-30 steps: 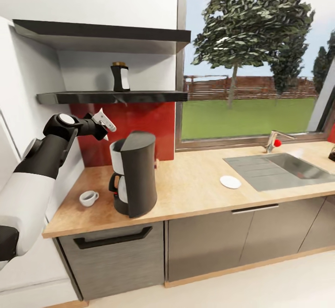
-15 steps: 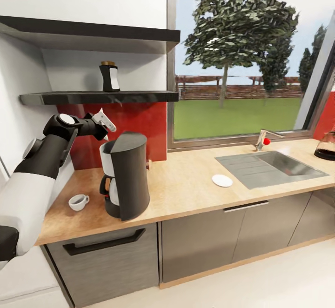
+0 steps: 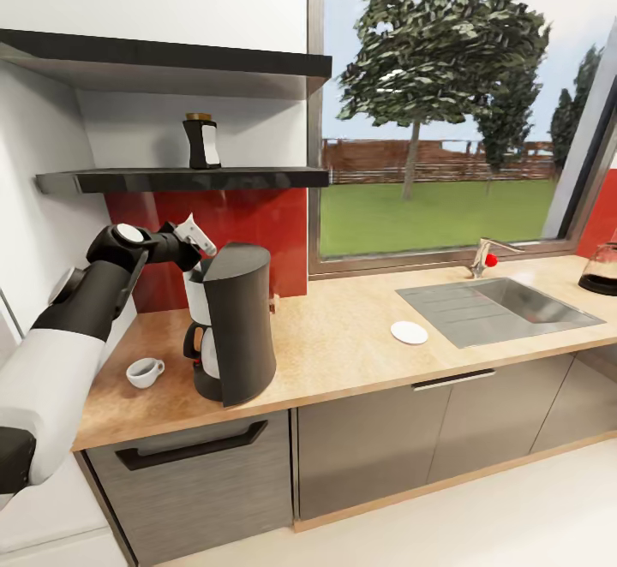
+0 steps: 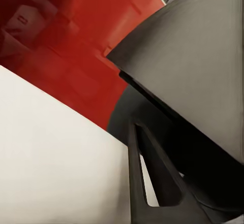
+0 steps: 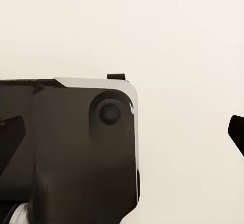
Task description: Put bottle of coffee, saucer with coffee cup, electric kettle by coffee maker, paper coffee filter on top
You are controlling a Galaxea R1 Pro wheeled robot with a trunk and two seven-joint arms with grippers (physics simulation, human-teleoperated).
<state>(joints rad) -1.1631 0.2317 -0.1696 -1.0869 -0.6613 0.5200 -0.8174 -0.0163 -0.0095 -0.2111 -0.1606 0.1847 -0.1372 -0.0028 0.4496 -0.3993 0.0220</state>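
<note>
The coffee maker (image 3: 233, 325) stands on the kitchen countertop (image 3: 343, 349) near its left end. My left gripper (image 3: 197, 239) hovers just above the machine's pale tank, shut on the paper coffee filter (image 3: 192, 232). In the left wrist view the white filter (image 4: 51, 158) lies against one dark finger (image 4: 146, 176), with the machine's black top (image 4: 198, 66) close beneath. The bottle of coffee (image 3: 201, 142) stands on the black kitchen shelf (image 3: 180, 179). The coffee cup (image 3: 144, 371) sits left of the machine, the saucer (image 3: 409, 332) by the sink, the electric kettle (image 3: 603, 269) at the far right. My right gripper (image 5: 124, 132) hangs open over pale floor.
An inset steel sink (image 3: 506, 306) with a faucet (image 3: 485, 257) lies right of the saucer. A thicker dark shelf (image 3: 163, 62) runs above the bottle. A red backsplash (image 3: 257, 224) and a window stand behind the counter. A white wall borders the counter's left end.
The camera swung right at first, shifting the whole picture left. Since then my left gripper has come down and rightward with the filter, closer to the coffee maker's top.
</note>
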